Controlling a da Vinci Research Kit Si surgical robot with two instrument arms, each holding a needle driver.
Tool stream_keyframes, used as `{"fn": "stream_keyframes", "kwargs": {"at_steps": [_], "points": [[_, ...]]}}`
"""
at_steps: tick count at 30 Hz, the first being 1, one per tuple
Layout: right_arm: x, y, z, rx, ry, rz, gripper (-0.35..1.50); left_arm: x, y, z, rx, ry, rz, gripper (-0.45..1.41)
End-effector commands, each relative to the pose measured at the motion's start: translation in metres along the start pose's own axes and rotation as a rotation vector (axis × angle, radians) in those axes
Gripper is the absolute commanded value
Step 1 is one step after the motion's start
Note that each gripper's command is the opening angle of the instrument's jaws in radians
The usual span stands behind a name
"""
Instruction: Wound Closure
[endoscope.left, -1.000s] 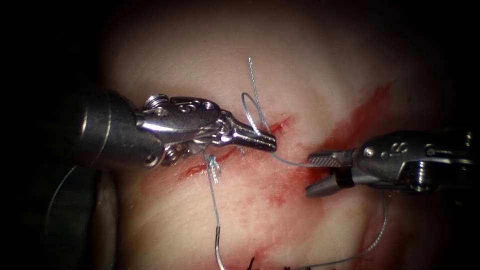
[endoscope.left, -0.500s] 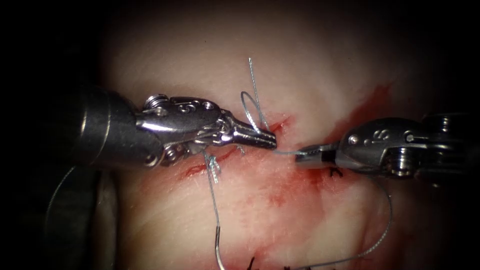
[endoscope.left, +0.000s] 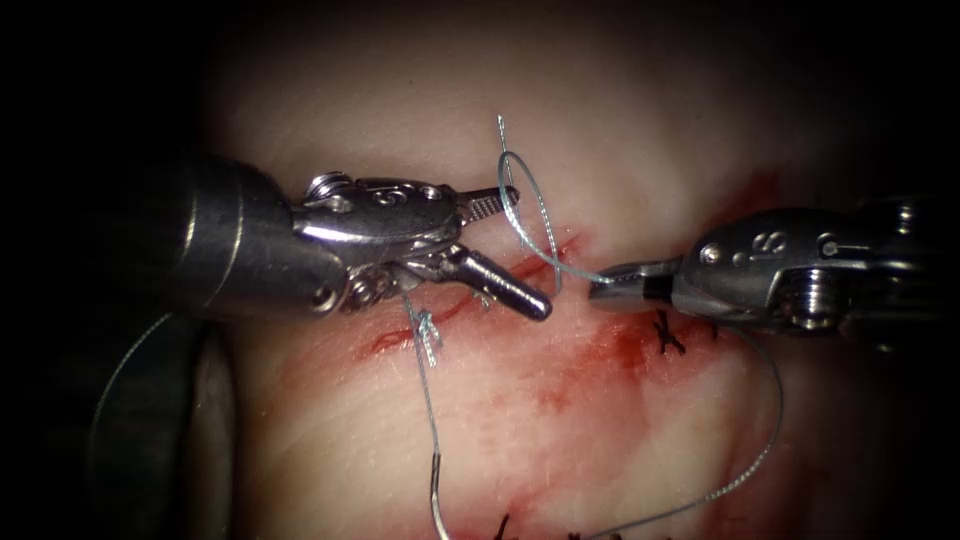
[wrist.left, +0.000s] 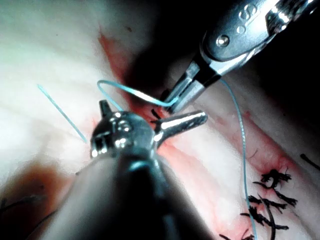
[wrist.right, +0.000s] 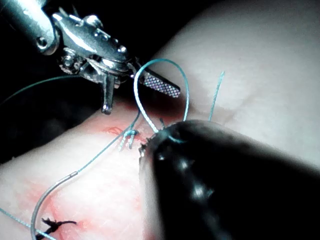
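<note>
Pale blue thread (endoscope.left: 530, 215) looped over the cut (endoscope.left: 520, 268), one limb pinched in right tool (endoscope.left: 600, 287), jaws closed on it just right of the cut's upper end. Left tool (endoscope.left: 520, 245) now spread wide, nothing gripped; half a second ago clamped shut where the thread met the right tool's tip, so let go since then, loop standing taller against upper jaw. Same in left wrist view: left tool (wrist.left: 155, 122) splayed, right tool (wrist.left: 175, 102) nipping the thread (wrist.left: 130, 92). Right wrist view: loop (wrist.right: 160, 85) draped by the serrated jaw of left tool (wrist.right: 137, 87). Needle (endoscope.left: 436, 495) lying free on the tissue (endoscope.left: 620, 130) low in endoscope view, held by neither tool, not in tissue as far as visible, swaged to the strand running up to a small knot (endoscope.left: 427, 335) left of the loop. Dark finished stitches (endoscope.left: 668, 335) under the right tool, red fluid (endoscope.left: 560, 380) smeared across the wound. Step judged: thread handling around a throw, loop forming near the left jaws, short free tail (endoscope.left: 503, 135) sticking up above. Next move likely calls for keeping right grip steady so loop stays up, and open jaws staying clear of snagging the strand.
</note>
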Motion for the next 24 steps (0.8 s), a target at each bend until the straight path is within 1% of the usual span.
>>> {"fn": "stream_keyframes", "kwargs": {"at_steps": [1,2,3,4,6,8,10,14,16,18,19,22,24], "points": [[0.0008,0.0001,0.0008,-0.001,0.012,0.001,-0.35,-0.0003,-0.0001,0.0008,-0.007,-0.001,-0.001,1.01],[0.0009,0.0002,0.0008,-0.001,0.018,0.003,-0.35,-0.0003,0.0,0.0009,-0.012,-0.001,-0.002,0.71],[0.0009,0.0002,0.0008,-0.002,0.024,0.004,-0.35,-0.0002,0.0,0.0011,-0.021,0.0,-0.003,0.52],[0.001,0.0002,0.0008,-0.003,0.027,0.006,-0.35,-0.0002,0.0001,0.0013,-0.041,0.003,-0.004,0.42],[0.0012,0.0003,0.0008,-0.004,0.036,0.009,-0.35,-0.0003,0.0002,0.0017,-0.063,0.008,0.021,0.36],[0.0016,0.0005,0.0009,-0.006,0.051,0.015,-0.35,-0.0006,0.0003,0.0022,-0.065,0.011,0.035,0.36],[0.002,0.0007,0.0008,-0.009,0.077,0.023,-0.35,-0.0008,0.0004,0.0025,-0.068,0.008,0.037,0.31],[0.0026,0.0012,0.0005,-0.009,0.121,0.072,-0.35,-0.0008,0.0003,0.0026,-0.078,0.023,0.038,0.29],[0.0027,0.0014,0.0004,-0.02,0.14,0.113,-0.35,-0.0007,0.0003,0.0024,-0.084,0.027,0.038,0.32],[0.0028,0.0016,0.0003,-0.021,0.157,0.148,-0.35,-0.0005,0.0002,0.0023,-0.086,0.026,0.037,0.44],[0.0028,0.0017,0.0003,-0.021,0.16,0.16,-0.35,-0.0004,0.0001,0.0022,-0.089,0.024,0.036,0.46],[0.0028,0.0017,0.0003,-0.021,0.174,0.191,-0.35,0.0,0.0,0.002,-0.091,0.053,0.034,0.66],[0.0028,0.0018,0.0004,-0.018,0.2,0.229,-0.35,0.0004,-0.0001,0.0016,-0.094,0.081,0.031,0.74]]}}
